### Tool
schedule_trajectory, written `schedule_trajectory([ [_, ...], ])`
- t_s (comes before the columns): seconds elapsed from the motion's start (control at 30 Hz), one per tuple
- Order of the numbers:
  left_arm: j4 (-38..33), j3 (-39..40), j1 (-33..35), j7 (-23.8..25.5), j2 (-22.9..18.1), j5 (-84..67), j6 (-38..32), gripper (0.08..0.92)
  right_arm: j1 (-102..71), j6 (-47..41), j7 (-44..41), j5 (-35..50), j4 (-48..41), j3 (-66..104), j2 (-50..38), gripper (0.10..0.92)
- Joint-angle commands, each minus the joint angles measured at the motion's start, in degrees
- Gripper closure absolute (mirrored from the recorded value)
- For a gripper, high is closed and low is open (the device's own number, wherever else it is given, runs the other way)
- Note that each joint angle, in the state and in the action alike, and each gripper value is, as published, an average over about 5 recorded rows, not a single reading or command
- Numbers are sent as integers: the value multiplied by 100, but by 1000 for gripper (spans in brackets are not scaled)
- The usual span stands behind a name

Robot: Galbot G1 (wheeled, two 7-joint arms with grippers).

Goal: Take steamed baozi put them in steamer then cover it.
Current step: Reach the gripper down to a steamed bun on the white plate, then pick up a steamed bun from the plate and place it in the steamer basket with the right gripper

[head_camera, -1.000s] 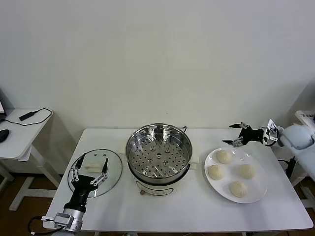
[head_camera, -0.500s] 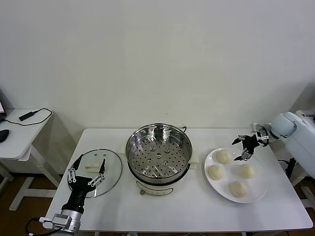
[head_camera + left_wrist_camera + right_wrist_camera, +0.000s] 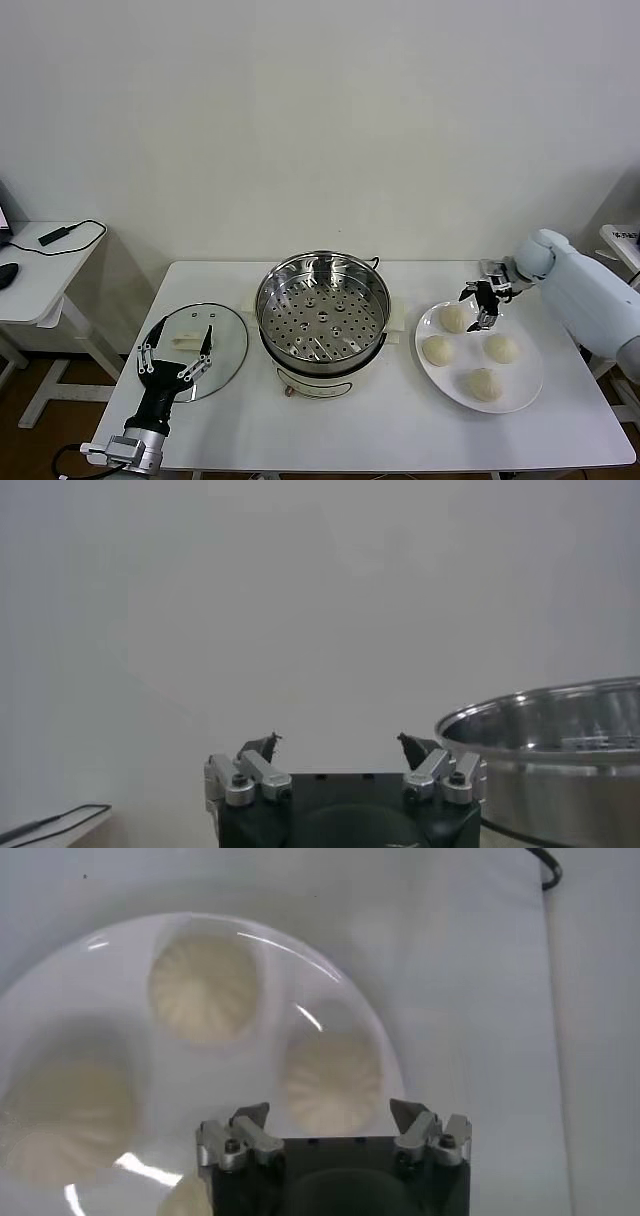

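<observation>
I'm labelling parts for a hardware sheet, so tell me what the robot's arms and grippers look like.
The right arm has a smooth, rounded white shell. The right gripper is black, with a black base block, silver bolted knuckles and dark pointed fingertips. The left gripper matches it: black body, silver linkage fingers, and a silver-grey wrist collar with a dark cable trailing beside it.

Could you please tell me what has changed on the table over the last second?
The right end effector lowered from above the table behind the plate and turned downward, open, over the rear-left baozi on the plate. Nothing was grasped. The left end effector, cover, steamer and all four baozi stayed put.
</observation>
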Motion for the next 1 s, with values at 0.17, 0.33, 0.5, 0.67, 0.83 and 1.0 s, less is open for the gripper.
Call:
schedule_trajectory([
  [0.17, 42, 5, -5, -14, 0, 2, -15, 177, -3, 175, 125, -454, -425, -45, 512, 204],
  [0.33, 54, -1, -6, -13, 6, 3, -23, 177, -5, 209, 150, -565, -450, -32, 559, 258],
  [0.5, 65, -10, -4, -13, 10, 2, -35, 177, -10, 259, 201, -611, -392, -46, 530, 338],
  [0.67, 66, -18, -6, -14, 11, 2, -40, 177, 27, 277, 148, -605, -81, -79, 353, 370],
  [0.83, 54, -6, -11, -14, 11, 2, -35, 177, 345, 273, -84, -440, 616, -237, -14, 372],
  [1.0, -6, 15, -12, -16, 7, 3, -14, 177, 1298, 1002, -433, -198, 1296, -619, -265, 372],
])
